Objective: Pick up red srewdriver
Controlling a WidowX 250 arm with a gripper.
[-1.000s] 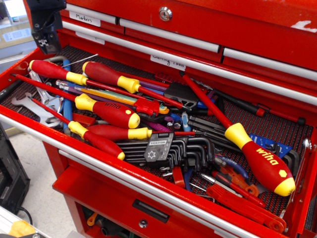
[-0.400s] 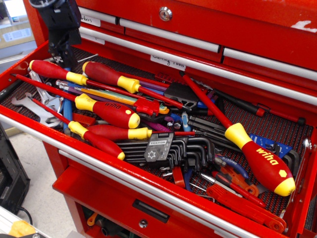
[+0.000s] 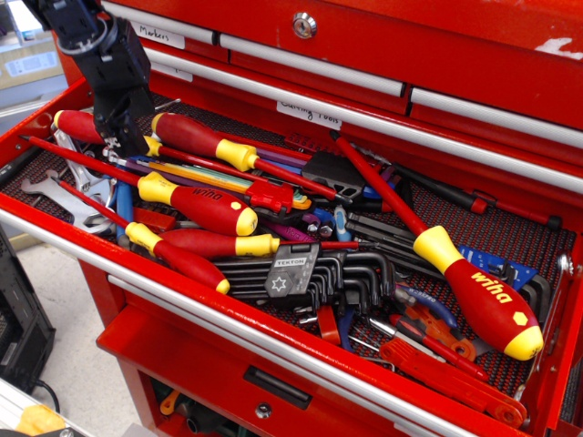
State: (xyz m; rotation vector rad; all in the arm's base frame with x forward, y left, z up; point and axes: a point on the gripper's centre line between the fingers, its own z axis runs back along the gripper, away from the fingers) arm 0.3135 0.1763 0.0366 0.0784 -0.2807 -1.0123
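Several red screwdrivers with yellow collars lie in the open red tool drawer point(image 3: 273, 339). One point(image 3: 77, 125) lies at the far left, one point(image 3: 196, 141) beside it, one point(image 3: 196, 205) in the middle, two point(image 3: 205, 244) near the front, and a large one point(image 3: 478, 296) at the right. My black gripper point(image 3: 123, 137) hangs over the far-left screwdriver, its tips down at the yellow collar. Its fingers are too dark to tell whether they are open or shut.
Grey hex keys point(image 3: 314, 273) lie in a holder at the drawer's middle. Wrenches point(image 3: 68, 182) lie at the left end and red pliers point(image 3: 437, 350) at the front right. Closed red drawers point(image 3: 364, 55) rise behind. A lower drawer point(image 3: 228, 382) is ajar.
My gripper has come down and to the right from the upper left corner, onto the far-left screwdriver. The tools have not moved.
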